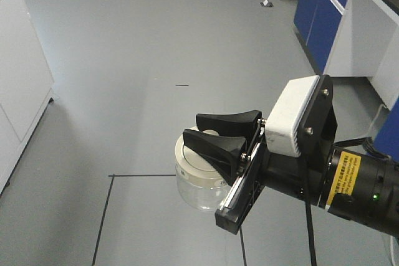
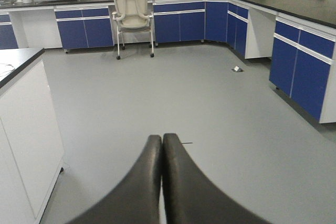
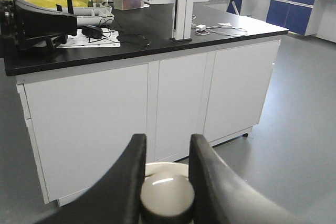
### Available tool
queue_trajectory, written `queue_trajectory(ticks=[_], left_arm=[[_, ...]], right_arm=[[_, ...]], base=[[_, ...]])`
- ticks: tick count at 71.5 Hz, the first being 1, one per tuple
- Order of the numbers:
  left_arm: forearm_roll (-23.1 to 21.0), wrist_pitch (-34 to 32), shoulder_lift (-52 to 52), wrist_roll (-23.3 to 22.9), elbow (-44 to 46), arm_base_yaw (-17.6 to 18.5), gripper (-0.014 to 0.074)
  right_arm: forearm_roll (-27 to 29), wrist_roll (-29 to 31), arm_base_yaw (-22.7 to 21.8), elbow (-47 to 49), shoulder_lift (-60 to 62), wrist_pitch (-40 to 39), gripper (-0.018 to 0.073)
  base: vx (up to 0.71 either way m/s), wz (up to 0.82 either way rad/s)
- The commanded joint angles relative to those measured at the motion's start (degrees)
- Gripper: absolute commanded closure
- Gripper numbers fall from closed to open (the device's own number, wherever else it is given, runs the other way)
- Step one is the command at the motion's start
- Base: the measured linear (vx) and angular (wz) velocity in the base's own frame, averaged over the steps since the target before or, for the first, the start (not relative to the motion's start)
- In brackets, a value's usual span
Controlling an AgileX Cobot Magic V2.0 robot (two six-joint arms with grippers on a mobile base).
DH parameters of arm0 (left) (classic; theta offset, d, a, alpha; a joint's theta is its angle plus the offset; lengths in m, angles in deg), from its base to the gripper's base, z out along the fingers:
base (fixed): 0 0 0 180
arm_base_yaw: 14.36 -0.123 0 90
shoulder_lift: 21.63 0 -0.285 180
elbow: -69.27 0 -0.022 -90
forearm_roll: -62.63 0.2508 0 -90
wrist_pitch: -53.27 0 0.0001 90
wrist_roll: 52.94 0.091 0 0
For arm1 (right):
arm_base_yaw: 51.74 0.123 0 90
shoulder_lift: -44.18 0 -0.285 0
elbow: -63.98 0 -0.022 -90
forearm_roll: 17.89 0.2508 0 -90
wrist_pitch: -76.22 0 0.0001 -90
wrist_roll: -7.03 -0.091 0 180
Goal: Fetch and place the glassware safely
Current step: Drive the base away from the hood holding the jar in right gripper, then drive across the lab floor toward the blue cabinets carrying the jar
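Note:
The glass jar (image 1: 196, 182) is small, squat and clear, with a wide cream-white lid (image 1: 190, 161). It hangs in the air above the grey floor, held by my right gripper (image 1: 211, 133). The black fingers are shut on the lid's central knob (image 3: 167, 193), which shows between them in the right wrist view, with the lid's rim (image 3: 163, 168) behind. My left gripper (image 2: 161, 141) shows in the left wrist view. Its two fingers are pressed together and hold nothing.
A white cabinet with a black worktop (image 3: 152, 40) stands ahead of the right gripper. Blue cabinets (image 2: 304, 72) line the right wall and the back. An office chair (image 2: 134, 19) stands at the back. A white cabinet (image 2: 26, 124) is at the left. Black tape lines (image 1: 109, 216) mark the floor.

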Motion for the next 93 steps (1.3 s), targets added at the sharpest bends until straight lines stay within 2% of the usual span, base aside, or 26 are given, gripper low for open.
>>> queue_trajectory(ticks=[1, 46, 93], left_arm=[[-0.43, -4.22, 0.15, -0.63, 1.45, 0.37, 0.0603], [-0.43, -4.22, 0.15, -0.63, 1.45, 0.37, 0.0603], [-0.43, -4.22, 0.15, -0.63, 1.45, 0.37, 0.0603]], right_arm=[[2.07, 0.48, 0.03, 1.74, 1.5, -3.97, 0.0559], [2.07, 0.48, 0.03, 1.74, 1.5, -3.97, 0.0559], [2.02, 0.48, 0.03, 1.74, 1.5, -3.84, 0.0559]], base=[[0.37, 0.12], [0.4, 0.2], [0.44, -0.11]])
